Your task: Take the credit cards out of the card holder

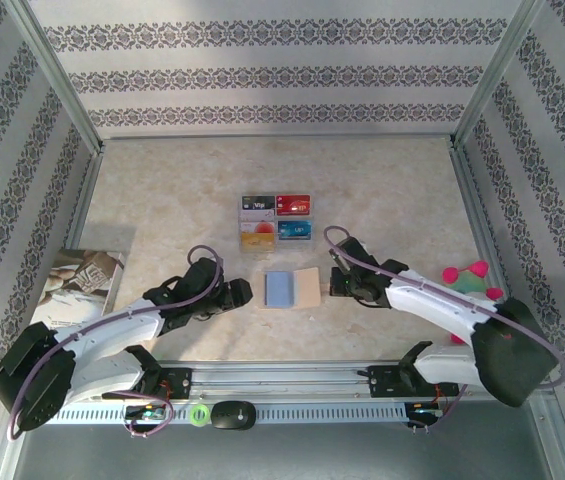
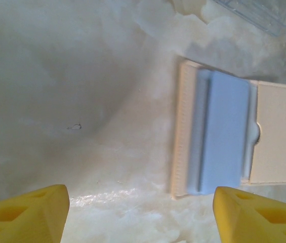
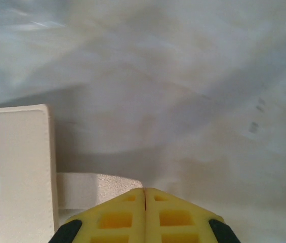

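The card holder (image 1: 292,290) lies unfolded on the table between the two arms, grey-blue panel on the left, tan panel on the right. Several credit cards (image 1: 276,220) lie in a grid just beyond it. My left gripper (image 1: 245,293) is open at the holder's left edge; in the left wrist view its yellow fingers (image 2: 31,215) stand wide apart, with the holder (image 2: 234,142) ahead to the right. My right gripper (image 1: 334,283) is shut at the holder's right edge. In the right wrist view its tips (image 3: 145,195) meet over the end of the strap tab (image 3: 92,187), beside the tan panel (image 3: 21,172).
A printed booklet (image 1: 82,280) lies at the left wall. A pink and green toy (image 1: 472,280) sits at the right, behind the right arm. Metal-framed patterned walls enclose the table. A black device (image 1: 232,415) and a green ring (image 1: 199,414) rest on the front rail.
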Action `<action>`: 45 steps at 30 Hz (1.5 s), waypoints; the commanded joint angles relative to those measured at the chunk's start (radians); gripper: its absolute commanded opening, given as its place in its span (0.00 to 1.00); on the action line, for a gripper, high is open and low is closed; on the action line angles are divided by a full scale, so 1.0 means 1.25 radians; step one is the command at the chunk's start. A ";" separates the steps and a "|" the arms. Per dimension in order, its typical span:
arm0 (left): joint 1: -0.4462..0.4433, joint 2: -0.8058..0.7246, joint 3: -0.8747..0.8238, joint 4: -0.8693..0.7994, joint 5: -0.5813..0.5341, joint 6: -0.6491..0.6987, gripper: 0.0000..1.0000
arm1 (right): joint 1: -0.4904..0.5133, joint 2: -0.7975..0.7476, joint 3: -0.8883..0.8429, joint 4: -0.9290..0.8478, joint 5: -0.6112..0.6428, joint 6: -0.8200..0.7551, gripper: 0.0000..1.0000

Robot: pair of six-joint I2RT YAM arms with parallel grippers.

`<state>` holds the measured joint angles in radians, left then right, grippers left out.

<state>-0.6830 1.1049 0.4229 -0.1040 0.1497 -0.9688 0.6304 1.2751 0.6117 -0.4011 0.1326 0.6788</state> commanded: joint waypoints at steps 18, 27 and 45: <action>-0.014 -0.036 0.070 -0.048 -0.063 0.090 0.83 | -0.008 -0.084 0.075 -0.031 0.023 -0.039 0.51; 0.015 -0.089 0.067 -0.149 -0.136 0.090 0.85 | 0.175 0.035 0.193 0.012 -0.023 -0.143 0.57; 0.060 -0.166 0.015 -0.170 -0.114 0.074 1.00 | 0.258 0.342 0.346 -0.030 -0.044 -0.211 0.84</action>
<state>-0.6231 0.9031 0.4541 -0.3019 -0.0002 -0.8680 0.9455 1.6878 1.0157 -0.4160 0.0769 0.4370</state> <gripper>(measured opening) 0.996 0.840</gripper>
